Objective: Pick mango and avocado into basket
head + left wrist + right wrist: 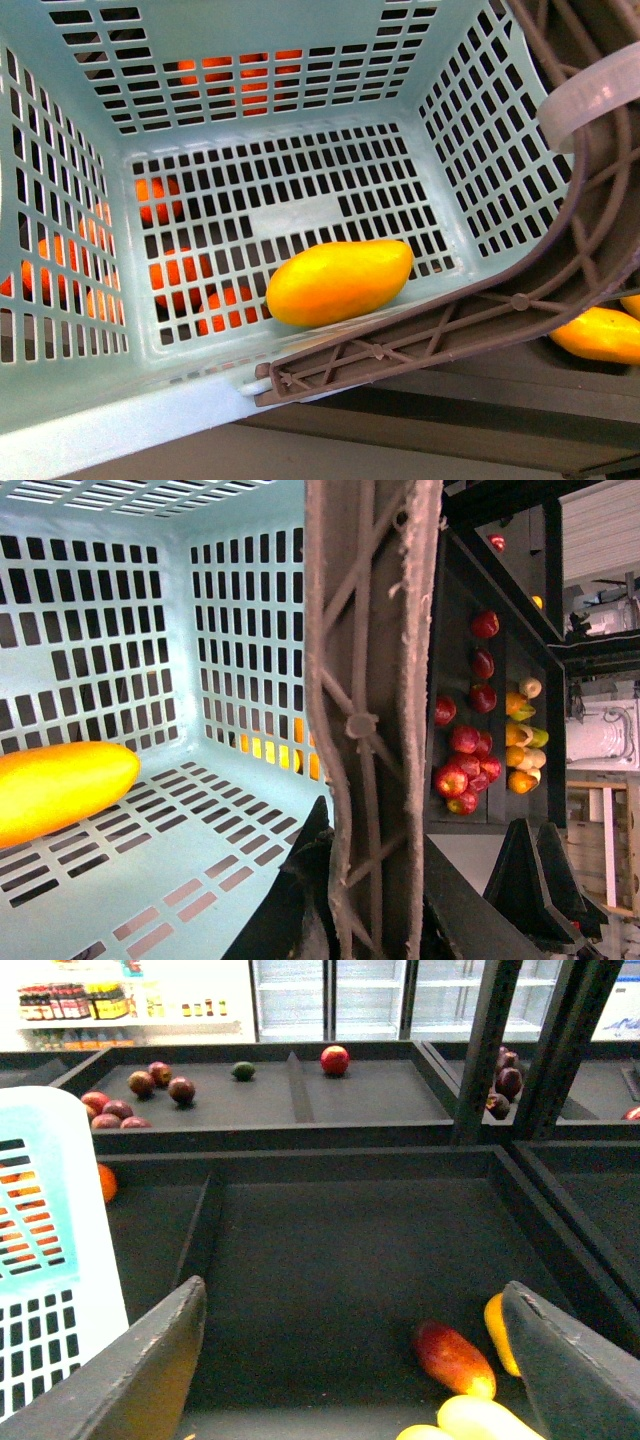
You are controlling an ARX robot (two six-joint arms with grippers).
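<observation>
A yellow-orange mango lies on the slotted bottom of the pale teal basket; it also shows in the left wrist view. My left gripper is shut on the basket's brown lattice handle. My right gripper is open and empty above a dark shelf bin with more mangoes at its near corner. A dark green avocado lies in a far bin. The basket's side shows beside my right gripper.
Another mango lies outside the basket. Oranges show through the basket's slots. Red apples fill a bin beyond the handle. Dark plums and a red apple lie in far bins. Black shelf posts stand nearby.
</observation>
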